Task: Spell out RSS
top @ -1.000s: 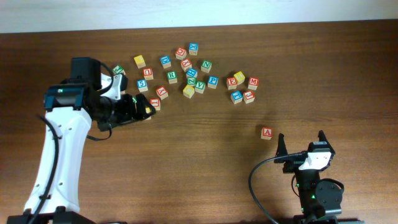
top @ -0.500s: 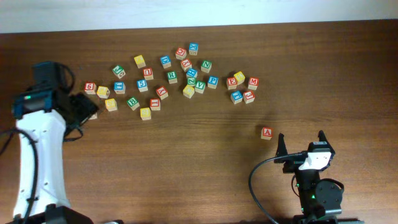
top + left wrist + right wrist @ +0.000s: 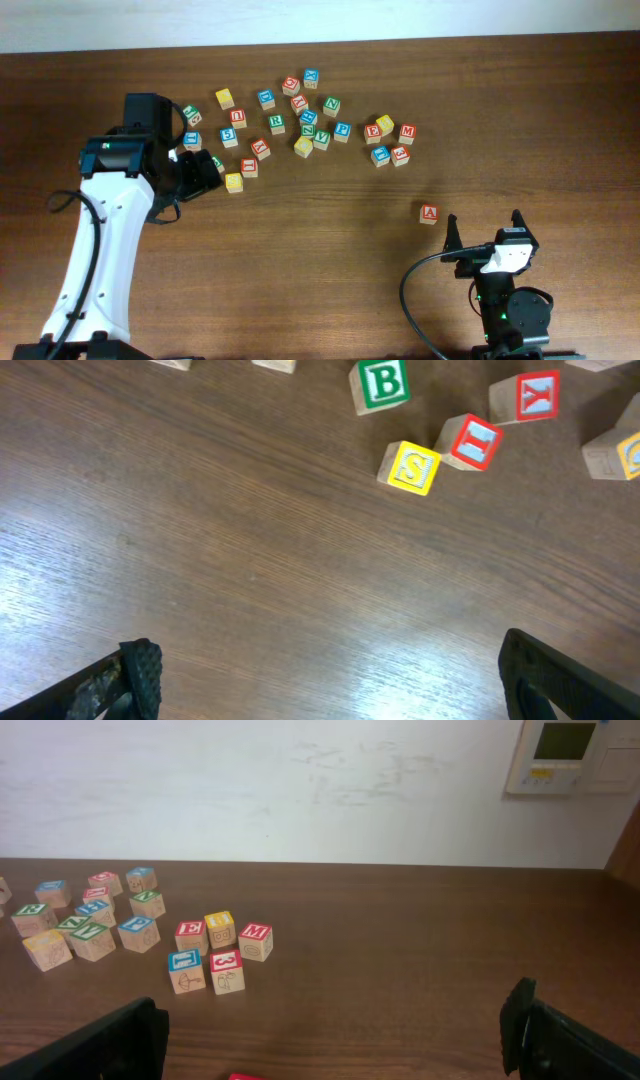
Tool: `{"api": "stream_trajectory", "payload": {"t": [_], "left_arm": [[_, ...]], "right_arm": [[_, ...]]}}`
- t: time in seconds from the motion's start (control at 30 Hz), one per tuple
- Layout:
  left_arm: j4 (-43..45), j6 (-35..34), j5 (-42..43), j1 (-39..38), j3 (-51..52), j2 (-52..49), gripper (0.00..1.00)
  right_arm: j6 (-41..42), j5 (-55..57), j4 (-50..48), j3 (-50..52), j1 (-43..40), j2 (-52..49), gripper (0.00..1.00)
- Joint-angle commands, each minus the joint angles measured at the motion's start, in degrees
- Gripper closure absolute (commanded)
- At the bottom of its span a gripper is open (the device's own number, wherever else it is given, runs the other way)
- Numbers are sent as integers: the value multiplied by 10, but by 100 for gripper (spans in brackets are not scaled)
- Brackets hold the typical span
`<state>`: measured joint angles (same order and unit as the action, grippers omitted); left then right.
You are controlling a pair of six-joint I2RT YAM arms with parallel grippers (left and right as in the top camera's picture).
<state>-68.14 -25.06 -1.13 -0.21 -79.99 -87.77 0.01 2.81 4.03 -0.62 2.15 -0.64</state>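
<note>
— Your left gripper hangs over bare worktop, jaws wide apart, nothing between them.

— Where's the nearest S from there?

— Look ahead and a little right in your left wrist view. One S cube lies flat on the worktop, with a yellow top face carrying the letter and pale wooden sides. Its corner touches a red-framed cube, and the green B cube sits just beyond it. From overhead you'll find that S just beside the gripper's tip, at the left end of the scatter.

— And the R?

— Your R cube is further in, among the middle of the scatter. It has a green letter on a pale face and sits well apart from your left gripper.

— The second S?

— I can't tell you which it is. A yellow cube near the R may be it, but its letter is too small to read from overhead.

— My other arm?

— Your right gripper sits at the near edge, jaws apart and empty. A red A cube lies just off its left fingertip.
</note>
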Motion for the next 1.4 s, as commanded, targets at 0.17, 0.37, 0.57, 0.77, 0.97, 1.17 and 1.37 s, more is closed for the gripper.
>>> {"api": "stream_trajectory", "payload": {"t": [0.17,0.37,0.57,0.77,0.97,1.17,1.37], "left_arm": [[-19,71,60,-20,3,-7,1],[1,-90,-179,33,3,-7,1],[-80,-90,-42,130,4,-7,1],[-138,-90,-42,130,4,-7,1],[-138,-90,-42,130,4,-7,1],[-138,-90,-42,130,4,-7,1],[-138,-90,-42,130,4,-7,1]], "right_arm": [[2,7,4,3,-3,4,2],[2,7,4,3,-3,4,2],[2,7,4,3,-3,4,2],[6,-3,-63,3,-3,5,2],[362,-426,-296,3,-3,4,2],[292,-329,-324,-151,-3,-27,2],[174,-536,-102,-438,-3,-323,2]]}}
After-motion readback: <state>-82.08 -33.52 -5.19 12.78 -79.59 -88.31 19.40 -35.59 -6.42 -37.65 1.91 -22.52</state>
